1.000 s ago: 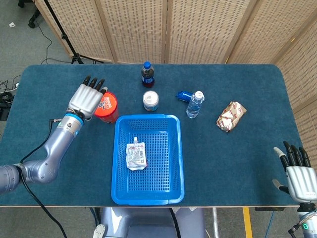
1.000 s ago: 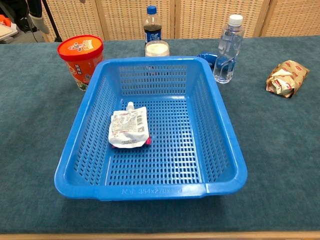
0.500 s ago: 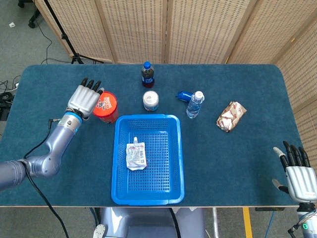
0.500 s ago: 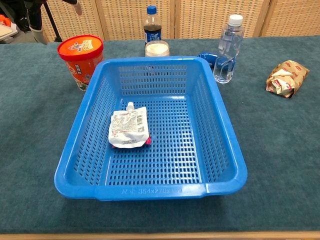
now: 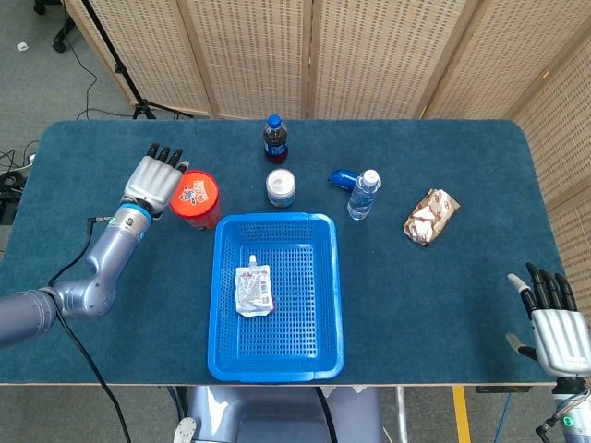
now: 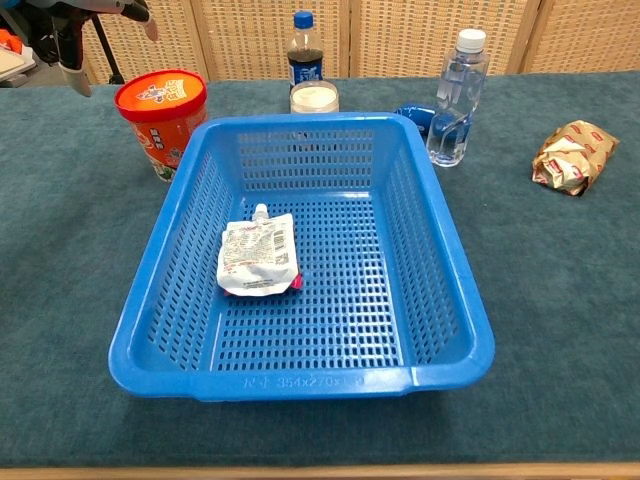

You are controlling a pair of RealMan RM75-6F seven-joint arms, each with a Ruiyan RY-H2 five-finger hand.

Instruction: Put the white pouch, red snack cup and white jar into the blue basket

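Note:
The white pouch [image 5: 253, 288] [image 6: 257, 257] lies flat inside the blue basket [image 5: 328, 295] [image 6: 440, 300] at the table's middle. Left of the basket's far corner stands the red snack cup [image 5: 195, 197] [image 6: 163, 120], upright. My left hand [image 5: 152, 178] hovers just left of the cup, fingers spread, holding nothing; its fingers and part of its palm [image 6: 75, 40] show in the chest view. The white jar [image 5: 282, 187] [image 6: 314, 97] stands just behind the basket's far rim. My right hand [image 5: 552, 323] is open at the table's near right edge, far from everything.
A dark cola bottle [image 5: 274, 138] stands behind the jar. A clear water bottle [image 5: 363, 195] and a small blue object [image 5: 342, 177] sit right of the jar. A crumpled snack bag [image 5: 431, 215] lies further right. Folding screens back the table.
My left hand has drifted down and slightly left, still at the left side of the red cup. The right hand and all objects are unmoved.

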